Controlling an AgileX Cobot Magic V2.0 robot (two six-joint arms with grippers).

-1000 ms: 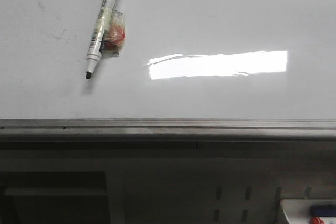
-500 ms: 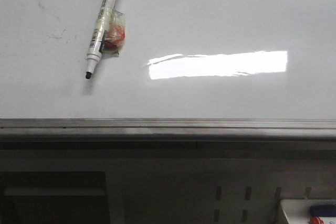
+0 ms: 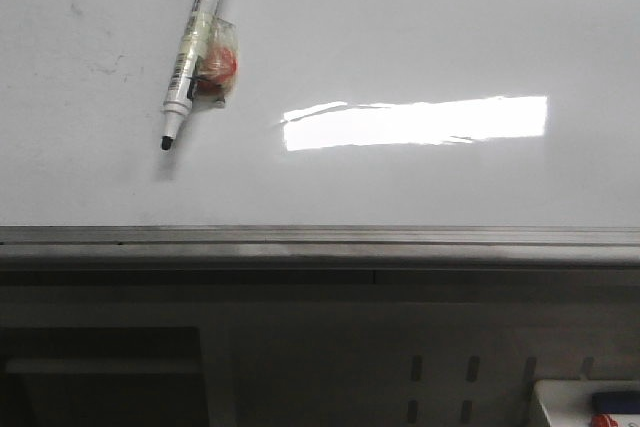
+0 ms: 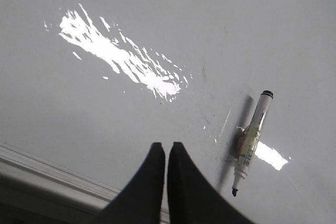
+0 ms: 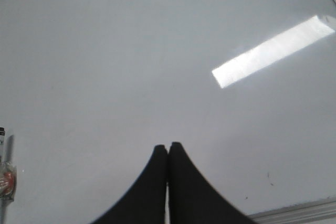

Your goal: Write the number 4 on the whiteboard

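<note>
No 4 yet: whiteboard (image 3: 420, 37) glossy white, faint smudges only.

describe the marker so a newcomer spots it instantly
Start at the whiteboard with its bright rectangular glare. Left of that glare lies a white marker, uncapped, black tip towards the board's grey rail. A small red-and-clear wrapped piece is taped to its barrel.

dim grey cabinet front (image 3: 300, 357) with vertical slots (image 3: 440, 387) below.

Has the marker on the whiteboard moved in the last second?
No. The marker sits at the same spot left of the light reflection on the whiteboard, tip pointing toward the grey edge rail.
</note>
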